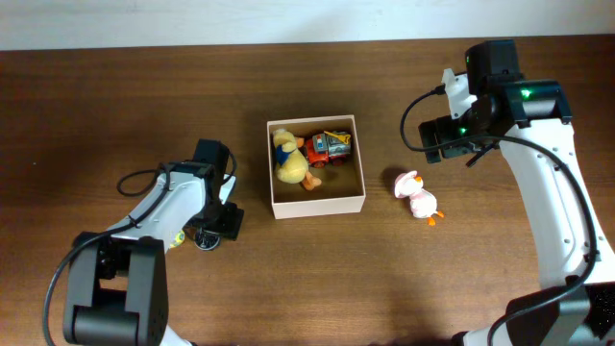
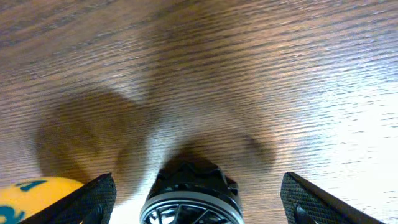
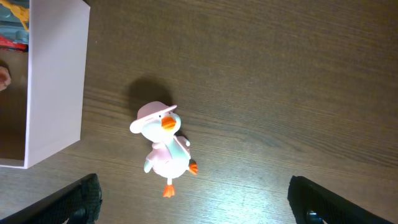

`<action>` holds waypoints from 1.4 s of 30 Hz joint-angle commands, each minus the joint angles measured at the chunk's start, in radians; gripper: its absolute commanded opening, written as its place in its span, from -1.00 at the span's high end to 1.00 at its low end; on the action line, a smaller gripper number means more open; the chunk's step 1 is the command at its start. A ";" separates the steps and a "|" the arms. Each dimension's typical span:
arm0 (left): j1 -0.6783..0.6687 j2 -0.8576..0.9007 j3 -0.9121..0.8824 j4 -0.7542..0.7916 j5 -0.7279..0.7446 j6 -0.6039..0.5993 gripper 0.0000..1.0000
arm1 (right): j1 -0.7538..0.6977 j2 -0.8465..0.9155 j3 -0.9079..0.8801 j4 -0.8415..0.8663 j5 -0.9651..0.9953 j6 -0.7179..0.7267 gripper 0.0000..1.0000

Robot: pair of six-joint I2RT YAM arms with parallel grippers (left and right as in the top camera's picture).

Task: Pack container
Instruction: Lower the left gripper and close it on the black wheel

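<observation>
The container, a white box with a brown inside, stands mid-table; a yellow plush duck and a red toy truck lie in it. Its white wall shows at the left of the right wrist view. A pink toy duck lies on the table right of the box. My right gripper hangs open above and just short of that duck. Left of the box, my left gripper is open, and a black spoked toy wheel sits between its fingers with a gap on each side.
A yellow toy part with a blue mark lies just outside the left finger. In the overhead view the left gripper is low over the wood, and the right gripper sits at the back right. Bare brown table surrounds the box.
</observation>
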 commanded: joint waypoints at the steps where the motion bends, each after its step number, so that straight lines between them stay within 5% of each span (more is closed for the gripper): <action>1: 0.006 -0.015 0.013 -0.018 0.034 -0.026 -0.74 | -0.005 -0.004 0.010 0.000 0.012 0.008 -0.98; 30: 0.006 -0.015 -0.074 0.009 0.031 -0.097 -0.74 | -0.005 -0.004 0.010 0.000 0.012 0.008 -0.98; 37: 0.006 -0.015 -0.074 0.003 0.032 -0.097 -0.31 | -0.005 -0.004 0.010 0.000 0.012 0.008 -0.97; 42: 0.006 -0.015 -0.074 0.003 0.032 -0.097 -0.30 | -0.005 -0.004 0.010 0.000 0.012 0.008 -0.97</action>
